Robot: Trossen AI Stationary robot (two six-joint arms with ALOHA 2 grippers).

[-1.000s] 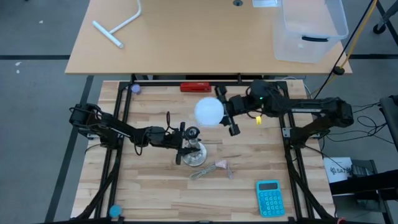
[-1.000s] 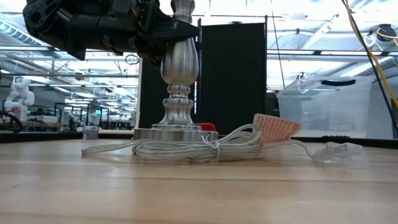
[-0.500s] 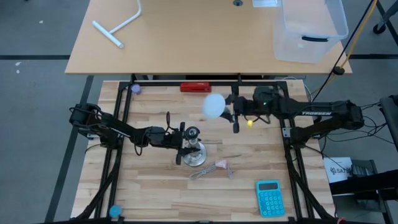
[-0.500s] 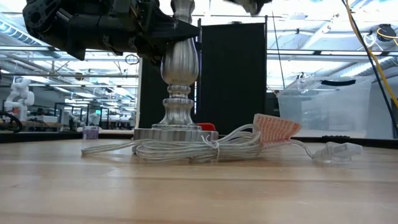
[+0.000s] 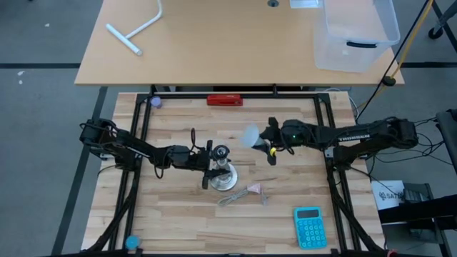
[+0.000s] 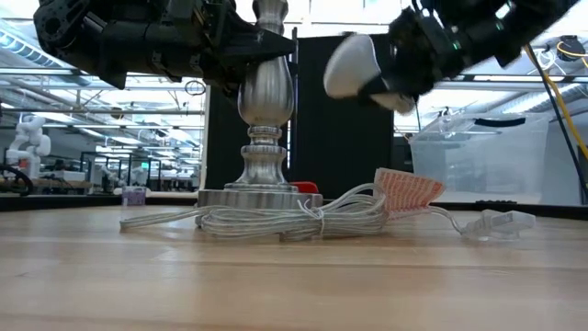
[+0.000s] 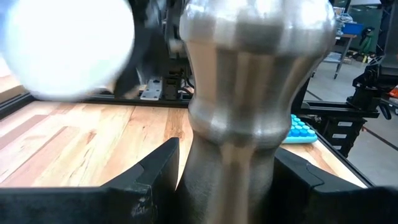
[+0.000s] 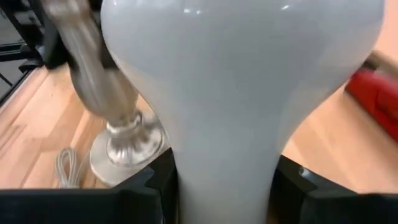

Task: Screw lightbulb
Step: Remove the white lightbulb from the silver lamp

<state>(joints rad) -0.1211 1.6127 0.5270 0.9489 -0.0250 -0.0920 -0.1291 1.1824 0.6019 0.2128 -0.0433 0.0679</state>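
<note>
Gripping the lamp stand (image 5: 222, 171) around its silvery stem, the left gripper (image 5: 209, 158) has a finger on each side of the metal, as the left wrist view shows with the stem (image 7: 249, 106) filling the gap between the two dark fingers (image 7: 152, 180). The stand sits upright on its round foot on the wooden table (image 5: 178, 207), with a bundle of pale cord (image 6: 276, 221) coiled at the foot and a small pink plastic piece (image 6: 407, 190) lying just beside it.

The right gripper (image 5: 268, 143) is clamped on the lightbulb (image 5: 250, 135), holding it by the narrow neck; in the right wrist view the white neck (image 8: 224, 162) is pinched between the two fingers (image 8: 292, 180) and the domed head swells outward beyond them. The bulb is off the table, in the air, tilted with its head pointing toward the stand. It is near the top of the stand but apart from it, on the side toward the right arm. In the low view the bulb (image 6: 354, 66) hangs beside the upper stem, with a clear gap between.

A teal calculator (image 5: 310, 227) lies near the table's front edge, and a red object (image 5: 225, 101) rests at the far edge.
</note>
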